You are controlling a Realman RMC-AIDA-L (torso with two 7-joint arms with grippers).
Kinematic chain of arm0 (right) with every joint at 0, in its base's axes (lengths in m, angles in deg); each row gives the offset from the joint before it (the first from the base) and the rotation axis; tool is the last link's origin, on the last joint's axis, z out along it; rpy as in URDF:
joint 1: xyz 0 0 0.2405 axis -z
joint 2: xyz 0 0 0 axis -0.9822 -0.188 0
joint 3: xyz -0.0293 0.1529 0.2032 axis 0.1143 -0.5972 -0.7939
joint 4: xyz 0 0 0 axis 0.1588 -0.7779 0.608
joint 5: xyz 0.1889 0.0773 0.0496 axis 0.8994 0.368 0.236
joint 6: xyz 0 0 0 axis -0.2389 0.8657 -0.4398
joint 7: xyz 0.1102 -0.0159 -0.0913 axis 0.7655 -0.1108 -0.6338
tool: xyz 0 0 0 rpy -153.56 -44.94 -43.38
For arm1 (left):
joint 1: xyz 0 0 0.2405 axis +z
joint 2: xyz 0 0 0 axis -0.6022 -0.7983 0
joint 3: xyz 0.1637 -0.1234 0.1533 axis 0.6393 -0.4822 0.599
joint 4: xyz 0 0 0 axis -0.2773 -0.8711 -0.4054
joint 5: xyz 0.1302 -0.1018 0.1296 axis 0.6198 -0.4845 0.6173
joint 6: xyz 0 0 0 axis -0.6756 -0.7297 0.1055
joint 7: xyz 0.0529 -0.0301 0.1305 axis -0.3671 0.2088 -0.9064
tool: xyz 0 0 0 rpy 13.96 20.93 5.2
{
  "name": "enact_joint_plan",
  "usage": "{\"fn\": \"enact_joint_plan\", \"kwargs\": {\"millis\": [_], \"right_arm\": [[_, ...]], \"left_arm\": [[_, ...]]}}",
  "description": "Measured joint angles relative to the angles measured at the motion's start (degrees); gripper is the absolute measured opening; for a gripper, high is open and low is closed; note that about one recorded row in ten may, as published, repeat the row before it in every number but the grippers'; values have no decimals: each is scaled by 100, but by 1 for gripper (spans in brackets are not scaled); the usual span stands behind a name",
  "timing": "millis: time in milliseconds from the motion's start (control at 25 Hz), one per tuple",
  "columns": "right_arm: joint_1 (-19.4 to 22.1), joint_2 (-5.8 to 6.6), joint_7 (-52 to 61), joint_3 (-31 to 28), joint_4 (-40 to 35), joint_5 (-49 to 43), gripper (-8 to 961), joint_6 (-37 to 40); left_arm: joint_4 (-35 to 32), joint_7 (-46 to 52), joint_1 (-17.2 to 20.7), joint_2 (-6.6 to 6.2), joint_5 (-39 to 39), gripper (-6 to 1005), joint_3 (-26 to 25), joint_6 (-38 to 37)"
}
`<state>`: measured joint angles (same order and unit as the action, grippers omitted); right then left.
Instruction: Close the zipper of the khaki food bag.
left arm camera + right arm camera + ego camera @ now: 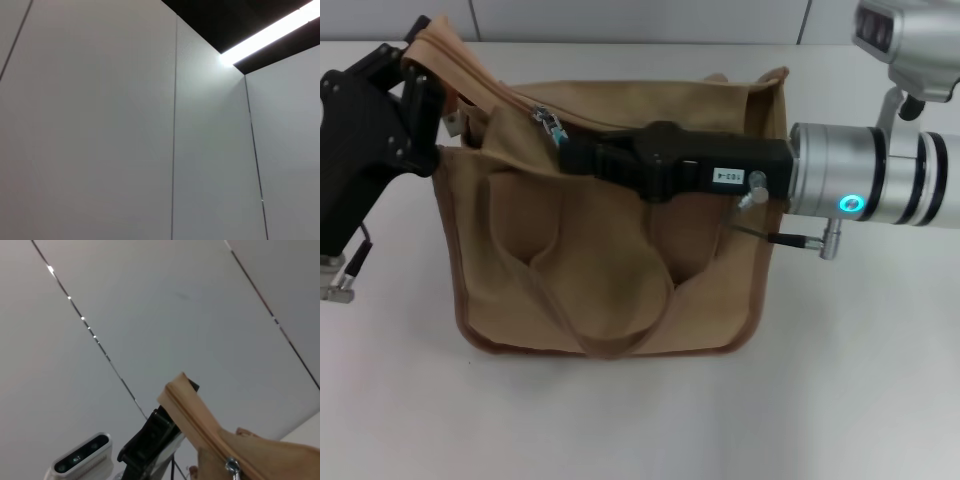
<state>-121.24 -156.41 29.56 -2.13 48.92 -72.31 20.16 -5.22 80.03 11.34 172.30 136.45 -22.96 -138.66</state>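
The khaki food bag lies on the white table at the centre of the head view, with its looped fabric handles spread across its near face. The zipper runs along the top flap at the far side of the bag, from the raised far-left corner toward the right. The silver pull tab sits partway along this track, nearer the left end. The left gripper is at the bag's far-left corner; its black fingers are closed on the end of the top flap and hold that corner lifted off the table. The right gripper reaches across the bag from the right, its black body lying over the upper part of the bag, with its fingertips at the pull tab. The fingers appear pinched on the tab, but the contact is partly hidden by the gripper body. In the right wrist view, the zipper track rises diagonally, with the pull tab near its lower end and the black left gripper behind it. The left wrist view shows only wall panels and a ceiling light strip.
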Motion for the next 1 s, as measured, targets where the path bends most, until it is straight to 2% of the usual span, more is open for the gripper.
{"fn": "enact_joint_plan", "kwargs": {"millis": [160,360,680,840,1000], "right_arm": [[195,80,11,-144,13,-26,2,45],[535,242,26,-446,43,-43,1,208],[1359,496,-114,-1278,37,-53,1,709],[1767,432,-652,-1868,19,-53,1,1219],[1944,375,-990,-2015,30,-52,1,1548]], "left_arm": [[-1,-7,88,-20,0,144,-160,84],[-27,4,143,-31,-1,147,-328,199],[1,-3,143,-26,-7,152,-308,318],[1,3,149,-18,15,154,-290,378],[70,-18,272,-2,31,157,-138,483]]}}
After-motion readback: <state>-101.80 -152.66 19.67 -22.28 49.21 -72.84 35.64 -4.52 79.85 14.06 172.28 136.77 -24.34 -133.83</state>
